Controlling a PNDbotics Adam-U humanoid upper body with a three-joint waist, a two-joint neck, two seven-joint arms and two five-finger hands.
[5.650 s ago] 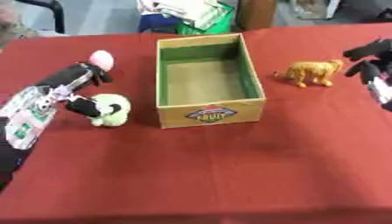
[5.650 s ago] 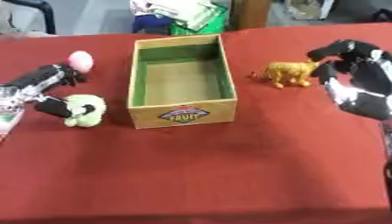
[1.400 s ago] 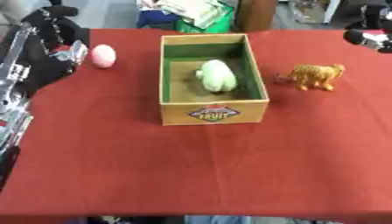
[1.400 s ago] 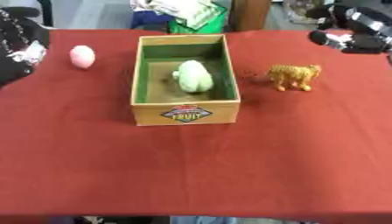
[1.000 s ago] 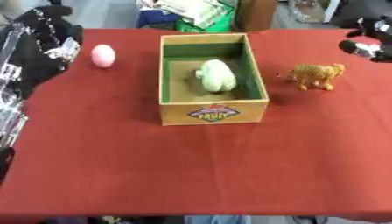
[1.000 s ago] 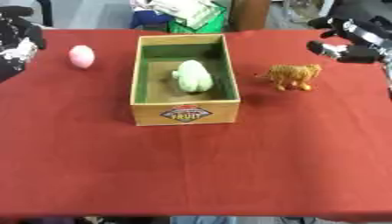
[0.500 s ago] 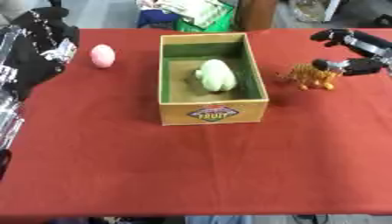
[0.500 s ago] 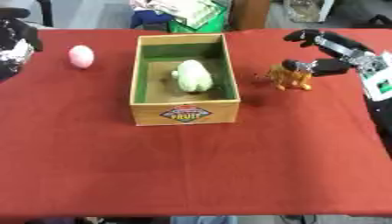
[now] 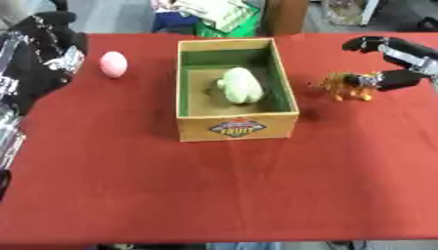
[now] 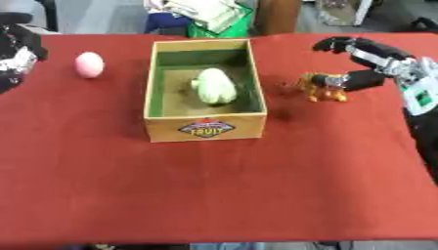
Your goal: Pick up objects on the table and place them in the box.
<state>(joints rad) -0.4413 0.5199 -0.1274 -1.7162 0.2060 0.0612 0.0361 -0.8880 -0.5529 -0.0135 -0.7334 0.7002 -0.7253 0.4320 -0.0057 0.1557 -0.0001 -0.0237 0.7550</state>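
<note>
Your right hand (image 10: 369,61) is at the toy animal (image 10: 323,85), which stands on the red table (image 10: 256,185) between the box (image 10: 204,128) and the table's right edge. The hand is open, with the fingers arched above the toy and the thumb low at its right end; whether the thumb touches it cannot be told. Nothing is gripped yet.

To do the grasp well:
1. Lower the fingers over the toy's back so that it sits between fingers and thumb.
2. Close across the body, not the legs or head; a small figure will likely tip or skid toward the box if it is pushed from one side only.
3. Lift clear of the box's right wall before moving across, then release low over the bare floor.

The box is open-topped, green inside, and holds one pale green rounded object (image 10: 213,86) near its middle. A round pink ball lies near the table's far left corner. Your left hand (image 9: 44,51) is near that left edge; its finger state cannot be told.
</note>
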